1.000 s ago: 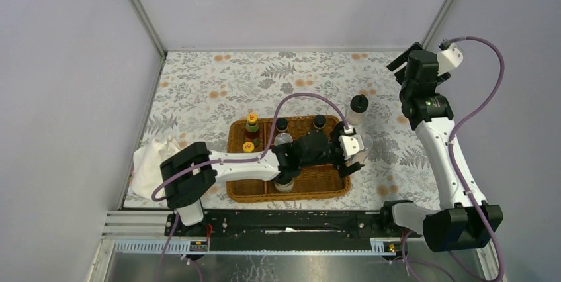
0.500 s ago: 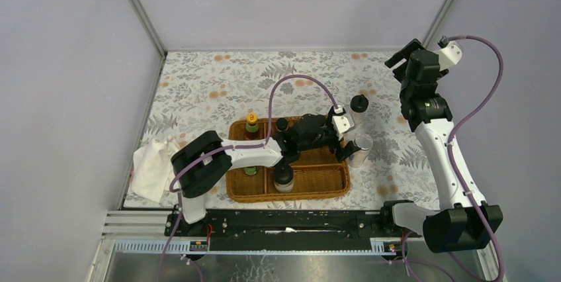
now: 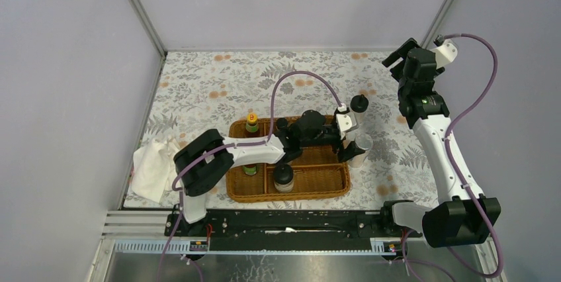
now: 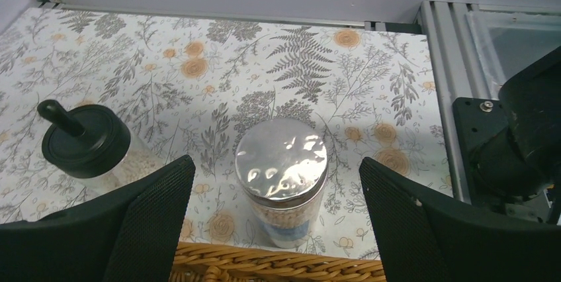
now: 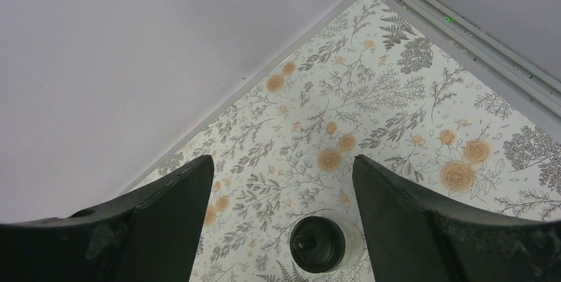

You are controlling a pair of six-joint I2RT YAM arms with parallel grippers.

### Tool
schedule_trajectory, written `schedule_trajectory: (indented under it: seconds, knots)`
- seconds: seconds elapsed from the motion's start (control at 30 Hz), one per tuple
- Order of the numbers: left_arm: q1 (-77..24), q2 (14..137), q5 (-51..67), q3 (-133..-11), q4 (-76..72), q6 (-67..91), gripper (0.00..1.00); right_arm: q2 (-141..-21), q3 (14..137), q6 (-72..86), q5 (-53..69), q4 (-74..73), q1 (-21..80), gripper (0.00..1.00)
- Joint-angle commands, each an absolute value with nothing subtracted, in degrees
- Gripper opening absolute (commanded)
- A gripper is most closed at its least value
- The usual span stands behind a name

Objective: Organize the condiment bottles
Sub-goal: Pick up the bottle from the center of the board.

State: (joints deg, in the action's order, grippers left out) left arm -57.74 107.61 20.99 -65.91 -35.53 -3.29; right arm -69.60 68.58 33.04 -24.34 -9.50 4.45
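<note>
Jaws of the left gripper (image 4: 276, 163) stood wide apart, clamped on nothing. A silver-lidded shaker (image 4: 282, 192) sat framed between its fingertips, touching neither. The shaker stood upright on the flowered table (image 4: 370, 77), its long axis vertical and its lid facing up at the wrist camera, just beyond the wicker basket (image 4: 264, 265) rim under the gripper. This wrist view showed the lid and the pale label. From the top view the gripper hid much of the shaker, which seemed to stand just outside the basket's right wall. Left of the gripper's left finger stood a cream jar (image 4: 86, 140), upright, black knob on top. The right gripper (image 5: 283, 163), raised well above the table, had its jaws apart and empty. Its wrist view showed that same jar far below, between its fingers.
</note>
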Motion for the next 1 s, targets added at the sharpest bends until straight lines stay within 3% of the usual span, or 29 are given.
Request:
schedule_trajectory:
  seconds: [0.0,0.97]
  knots:
    - [-57.5,108.5,24.6,-68.2,-34.4,-2.6,0.99,-69.8,68.8,31.9,-24.2,-6.8,4.3,0.84]
    - [-57.5,115.1,29.2,-73.4,-32.1,-1.8,0.99,-72.3,70.2,30.9,-25.0,-5.2,4.3,0.84]
